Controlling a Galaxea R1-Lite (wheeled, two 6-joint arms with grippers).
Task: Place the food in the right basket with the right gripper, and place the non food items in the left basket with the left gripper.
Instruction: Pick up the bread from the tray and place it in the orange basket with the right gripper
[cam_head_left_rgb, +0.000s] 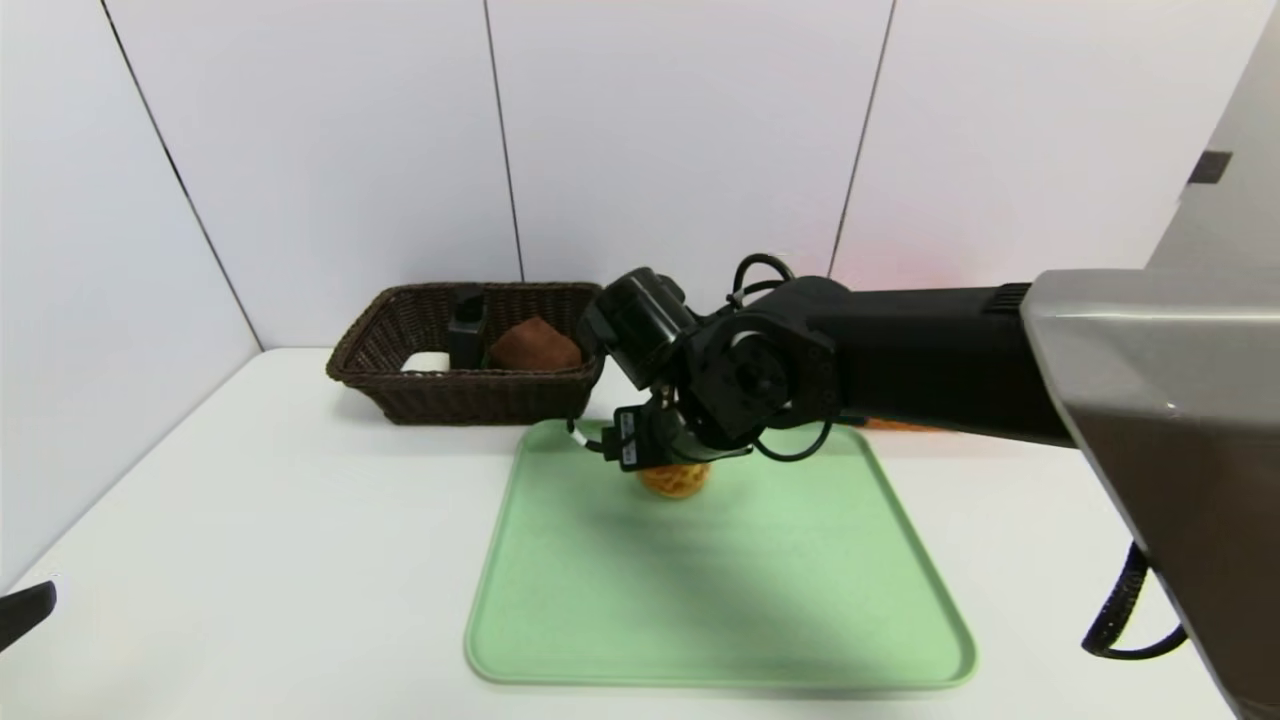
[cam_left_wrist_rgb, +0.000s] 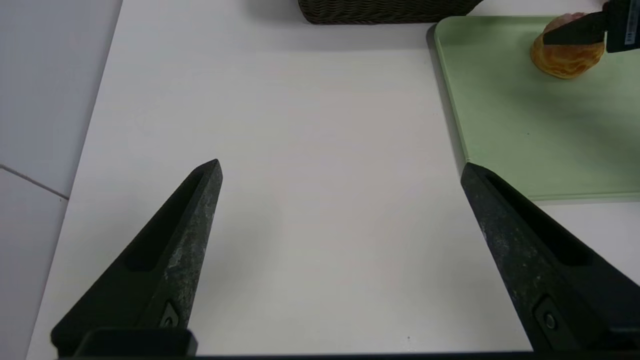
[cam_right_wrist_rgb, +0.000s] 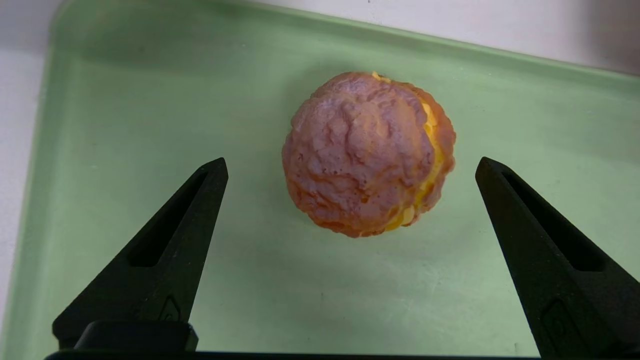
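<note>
Golden-brown crust with a yellow filling marks the bun (cam_right_wrist_rgb: 367, 155), which rests on the green tray (cam_head_left_rgb: 720, 600) toward its far edge, between the spread fingers of the right gripper (cam_right_wrist_rgb: 352, 159); neither fingertip touches it, and bare tray shows on both sides of the bun. The right arm (cam_head_left_rgb: 930, 350) reaches in above the tray and hides part of the bun in the head view. The left gripper (cam_left_wrist_rgb: 341, 161) is moving slowly over the white table (cam_left_wrist_rgb: 325, 200) to the left of the tray, its fingers spread wide with nothing between them. A pale label (cam_head_left_rgb: 628, 437) with dark markings is visible on the right gripper; its writing is too small to read. Beyond the tray and to its left stands the left basket (cam_head_left_rgb: 480, 397), dark brown and woven, containing a black item (cam_head_left_rgb: 467, 330), a brown item (cam_head_left_rgb: 537, 346) and a white item (cam_head_left_rgb: 427, 362). Behind the right arm, a strip of an orange object (cam_head_left_rgb: 900, 425) shows near the far right corner of the tray; the rest of it is hidden. The table is smooth and white, bounded at the back and on the left by pale wall panels (cam_head_left_rgb: 690, 130) with dark seams. A grey surface (cam_head_left_rgb: 1235, 190) with a small dark patch (cam_head_left_rgb: 1210, 167) appears at the far right.
</note>
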